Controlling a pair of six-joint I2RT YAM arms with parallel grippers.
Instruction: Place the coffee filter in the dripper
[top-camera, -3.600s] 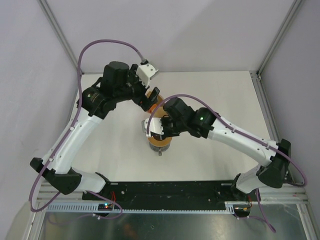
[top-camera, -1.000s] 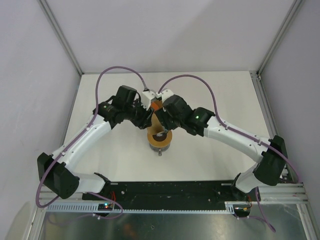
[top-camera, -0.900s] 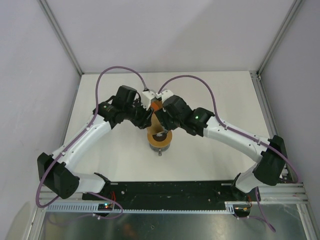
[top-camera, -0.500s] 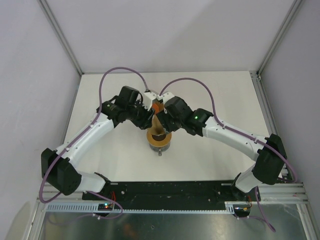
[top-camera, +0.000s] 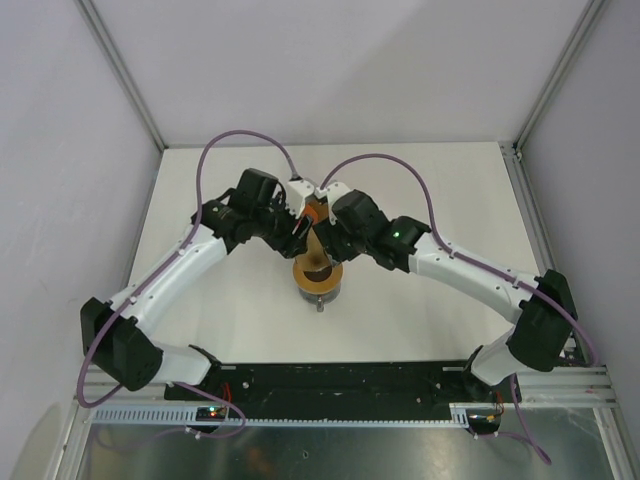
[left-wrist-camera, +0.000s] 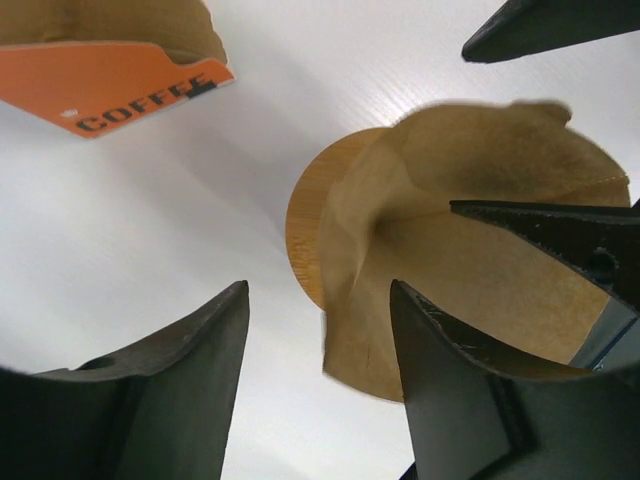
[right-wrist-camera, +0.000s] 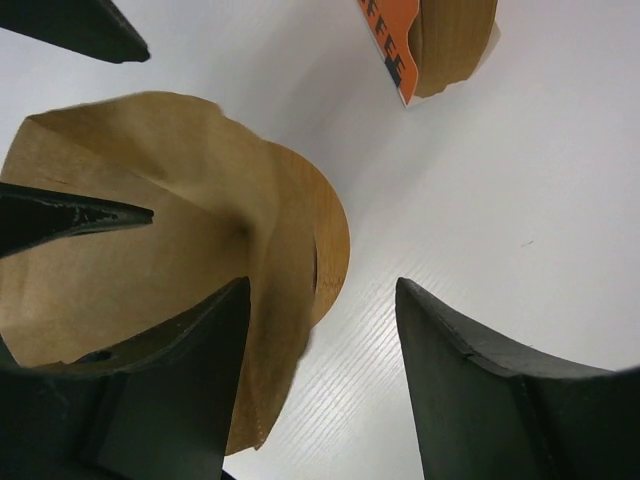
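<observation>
Left gripper (left-wrist-camera: 318, 290) and right gripper (right-wrist-camera: 320, 290) hover with jaws apart, straddling opposite edges of the coffee filter (left-wrist-camera: 470, 270). It sits askew in the dripper (left-wrist-camera: 310, 220), unpinched, likely so it can settle.

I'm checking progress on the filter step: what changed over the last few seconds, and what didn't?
The left arm swung in from the far side; the left hand now faces the right hand over the dripper. The right hand opened over the dripper, letting go of the coffee filter standing in it. Both hands are open astride its rim. The dripper kept its place.
</observation>
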